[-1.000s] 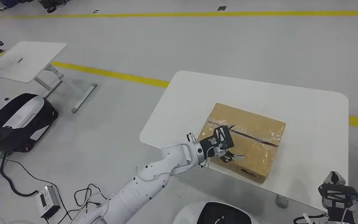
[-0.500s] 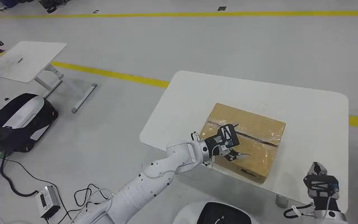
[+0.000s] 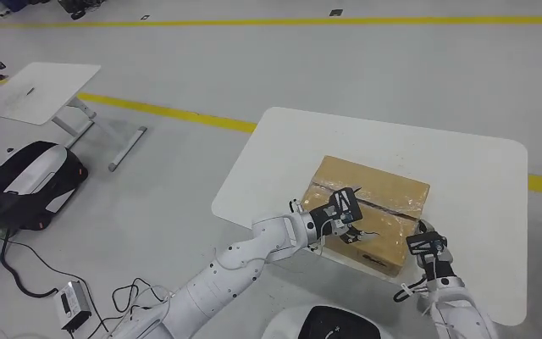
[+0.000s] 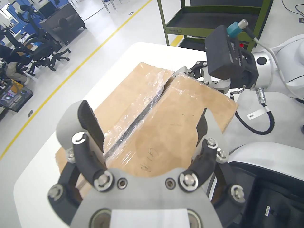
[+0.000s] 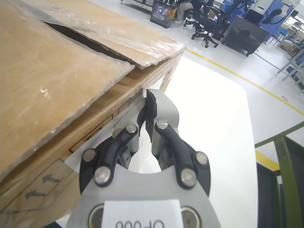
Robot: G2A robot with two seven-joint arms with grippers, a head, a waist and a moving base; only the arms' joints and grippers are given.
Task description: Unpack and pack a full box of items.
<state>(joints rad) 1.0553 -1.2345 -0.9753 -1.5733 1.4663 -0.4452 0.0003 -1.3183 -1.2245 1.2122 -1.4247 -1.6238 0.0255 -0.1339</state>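
currently the left claw hangs wide open with nothing in it, and the taped cardboard box lies right below its fingers, top flaps parted along the middle seam. the right claw is pinched together on nothing, the box's side wall just beside it and the white table beneath.

The left gripper hung over a closed cardboard box, its jaws spread wide apart. The box sat on a white desk, with wrinkled clear tape split open along a dark gap down its middle. The right gripper was at the box's far end. Behind stood a green cart, and a yellow floor line ran past office chairs.
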